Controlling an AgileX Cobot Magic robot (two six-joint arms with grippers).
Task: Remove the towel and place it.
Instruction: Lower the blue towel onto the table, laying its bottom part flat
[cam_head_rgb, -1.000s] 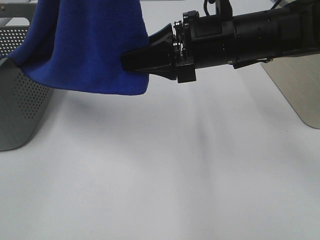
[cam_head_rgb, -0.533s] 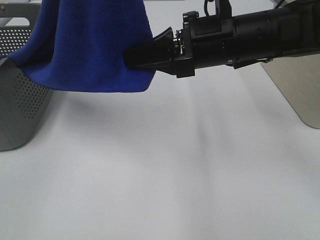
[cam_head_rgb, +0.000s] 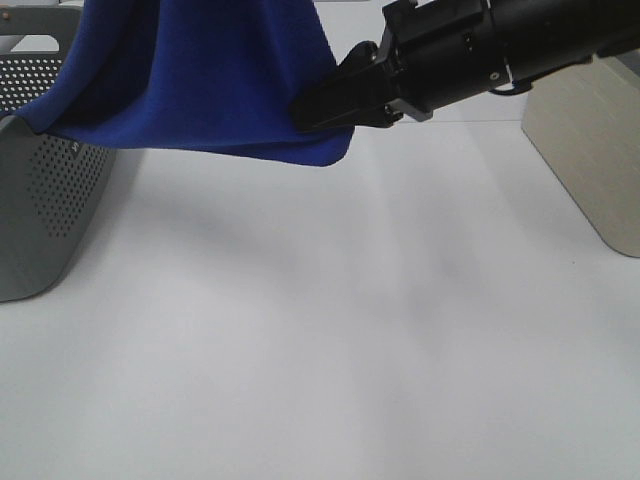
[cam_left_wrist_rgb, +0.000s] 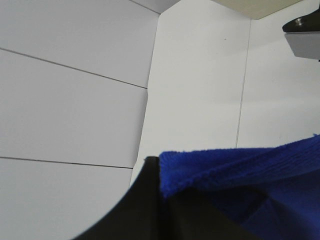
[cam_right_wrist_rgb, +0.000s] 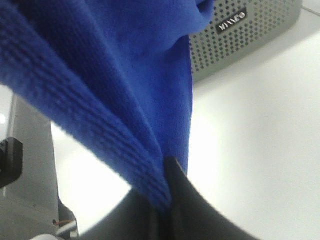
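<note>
Towel (cam_head_rgb: 200, 80) hem sits higher and rightward than before, left gripper (cam_left_wrist_rgb: 160, 192) and right gripper (cam_head_rgb: 303, 112) jaws clenched on it; basket (cam_head_rgb: 40, 200) label (cam_right_wrist_rgb: 231, 22) lettering visible.

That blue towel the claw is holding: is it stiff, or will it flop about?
Probably floppy: the towel sags in a curve between the right claw and the basket. Its fuzzy weave looks unlikely to slip from the pinch. It seems light, since one thin pinch holds its corner up.

The towel (cam_head_rgb: 200, 80) is soft, fuzzy blue cloth, its weave ribbed close up. The basket (cam_head_rgb: 40, 200) is matt grey perforated plastic. The counter (cam_head_rgb: 350, 350) is smooth, white and nearly matt. The right hand (cam_head_rgb: 303, 112) looks like matt black plastic.
</note>
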